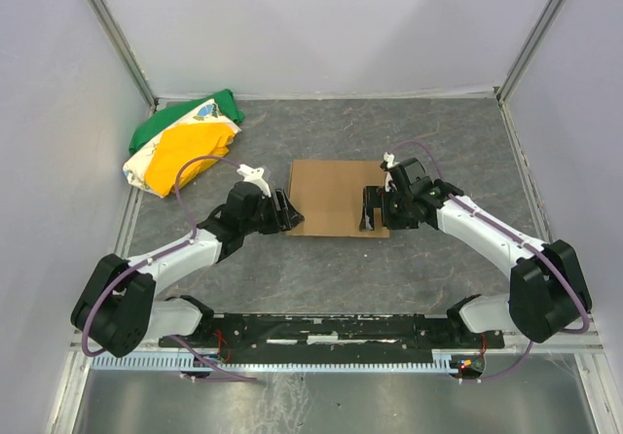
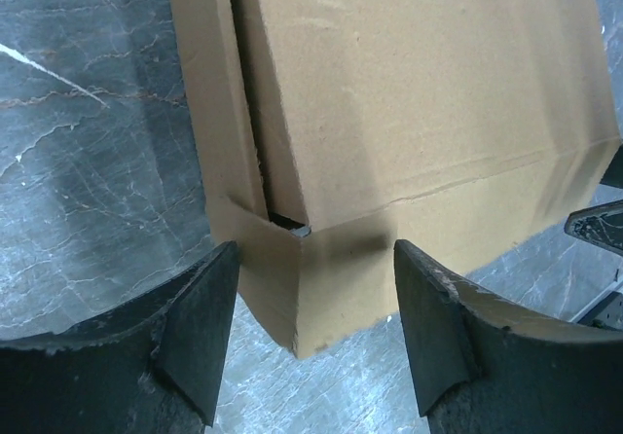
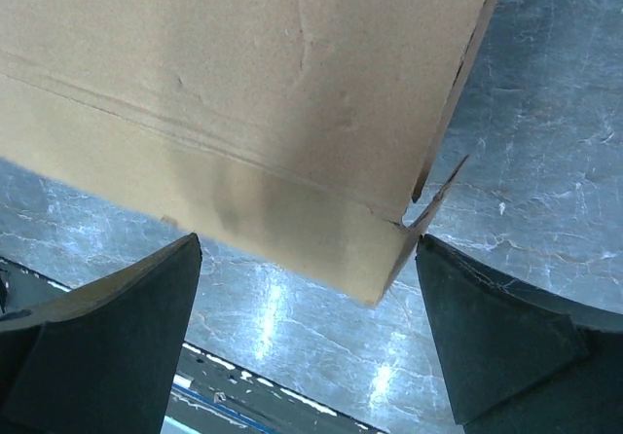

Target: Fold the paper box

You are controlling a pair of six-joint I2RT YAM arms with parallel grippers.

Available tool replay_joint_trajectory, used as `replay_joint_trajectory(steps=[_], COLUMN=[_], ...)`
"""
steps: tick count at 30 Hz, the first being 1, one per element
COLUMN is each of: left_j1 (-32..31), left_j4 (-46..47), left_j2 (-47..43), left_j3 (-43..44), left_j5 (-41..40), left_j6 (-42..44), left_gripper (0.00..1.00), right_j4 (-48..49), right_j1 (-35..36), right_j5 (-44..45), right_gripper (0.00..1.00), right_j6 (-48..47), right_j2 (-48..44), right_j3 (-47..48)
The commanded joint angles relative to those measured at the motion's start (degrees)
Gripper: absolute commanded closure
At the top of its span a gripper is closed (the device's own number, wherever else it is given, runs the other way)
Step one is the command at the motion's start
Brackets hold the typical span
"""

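We see the plain brown corrugated cardboard box [image 1: 331, 196], folded compact and rectangular, lying flat at table ctr on the grey marbled tabletop [image 1: 438, 142]. Left gripper [image 2: 313, 259]: jaws apart, straddling a left-side box corner. Right gripper [image 3: 310, 249]: jaws wide apart, straddling a right-side corner w/o clamping.
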Motion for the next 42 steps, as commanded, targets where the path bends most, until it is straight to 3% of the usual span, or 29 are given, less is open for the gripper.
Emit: replay_joint_trajectory(steps=[1,22,42], left_j1=[-0.4,-0.7,-0.7], left_j4=[-1.9,-6.6,-19.4], left_j2=[0.0,2.1,4.4], left_j3=[2.5,7.2,15.2], left_j5=[0.7,7.0,12.7], left_j6=[1.6,-0.4,0.2], left_gripper=[0.29,0.31,0.31], right_j4=[-3.8,-2.0,-5.9], right_j1=[0.1,0.2,0.2], right_j5=[1.2,-5.2,-4.9], right_gripper=[0.01,0.01,0.01], right_j6=[-1.1,-0.5,-0.2], right_j2=[-0.6,-2.1,-3.1], right_j3=[3.0,2.3,4.5])
